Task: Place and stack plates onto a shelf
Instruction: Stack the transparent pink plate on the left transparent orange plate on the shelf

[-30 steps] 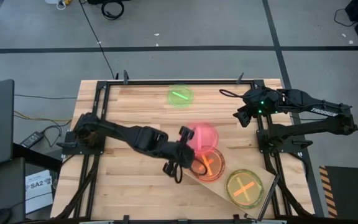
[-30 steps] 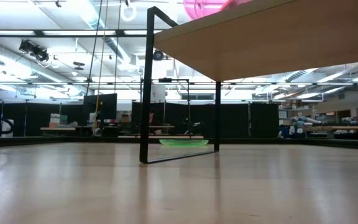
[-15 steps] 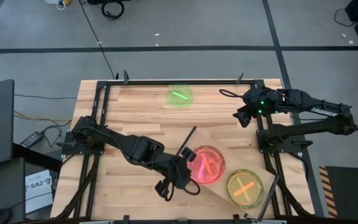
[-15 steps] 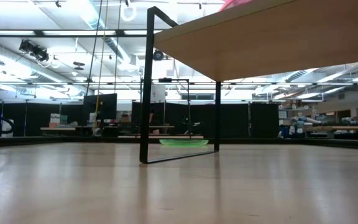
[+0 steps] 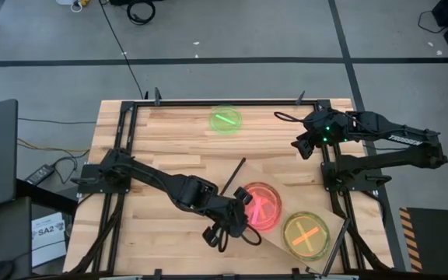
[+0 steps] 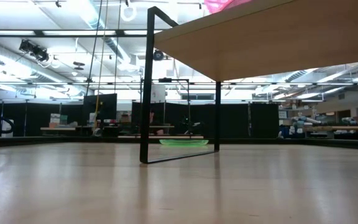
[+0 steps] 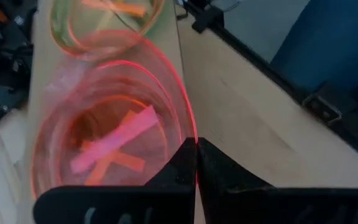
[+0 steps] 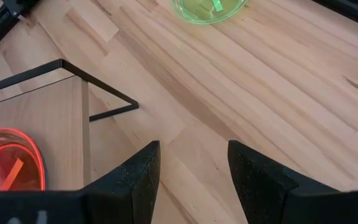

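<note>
A: Where is the left gripper (image 5: 238, 211)?

B: At the near end of the light wooden shelf on thin black legs (image 5: 280, 243), with its 2 dark fingers (image 7: 219, 174) clenched on the rim of a round translucent pink plastic plate (image 5: 259, 207). In the left wrist view the rim runs straight into the closed fingertips.

A: And what is under that pink plate?

B: It lies over a translucent orange plate (image 7: 114, 163) on the shelf; orange and pink streaks show crossed through it. Whether the 2 plates touch, I cannot tell.

A: Other plates?

B: A yellow-green plate with an orange cross (image 5: 306, 234) sits just beside that stack, farther along the shelf. A single translucent green plate with a bright streak (image 5: 225, 119) lies on the plank tabletop (image 5: 169, 140) near the far edge, well apart from the shelf.

A: The right gripper (image 5: 302, 145)?

B: It waits near the table's right edge, jaws spread and holding nothing. Its wrist view looks past its fingers (image 8: 134, 177) at the shelf corner and the green plate.
</note>
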Robot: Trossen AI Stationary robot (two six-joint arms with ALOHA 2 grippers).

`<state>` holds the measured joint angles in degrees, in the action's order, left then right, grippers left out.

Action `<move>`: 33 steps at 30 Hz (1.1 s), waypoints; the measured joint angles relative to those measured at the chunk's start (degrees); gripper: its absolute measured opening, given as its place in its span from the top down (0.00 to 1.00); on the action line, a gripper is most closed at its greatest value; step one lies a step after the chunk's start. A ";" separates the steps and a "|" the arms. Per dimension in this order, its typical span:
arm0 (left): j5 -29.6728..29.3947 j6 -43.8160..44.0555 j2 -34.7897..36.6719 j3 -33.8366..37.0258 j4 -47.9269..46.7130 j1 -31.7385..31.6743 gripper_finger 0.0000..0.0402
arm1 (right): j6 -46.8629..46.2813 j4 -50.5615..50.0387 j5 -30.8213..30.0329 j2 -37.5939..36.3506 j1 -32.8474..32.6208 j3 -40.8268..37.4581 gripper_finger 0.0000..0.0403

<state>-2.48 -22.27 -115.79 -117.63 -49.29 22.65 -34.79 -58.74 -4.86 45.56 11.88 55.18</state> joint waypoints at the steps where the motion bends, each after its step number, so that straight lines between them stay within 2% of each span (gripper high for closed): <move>1: -0.05 0.04 -0.31 0.01 -0.32 -0.05 0.98 | 0.00 0.00 0.00 0.03 -0.01 0.00 0.52; 28: -0.24 0.51 -1.79 -0.03 -0.06 -1.62 0.94 | -0.09 -0.04 0.01 0.31 -0.07 0.00 0.52; 33: -0.57 0.57 -1.79 -0.03 -0.07 -1.62 0.88 | -0.07 -0.04 0.02 0.31 -0.07 0.00 0.52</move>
<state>-3.05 -21.69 -117.58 -117.67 -49.36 21.04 -34.85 -58.78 -4.84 45.87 11.81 55.18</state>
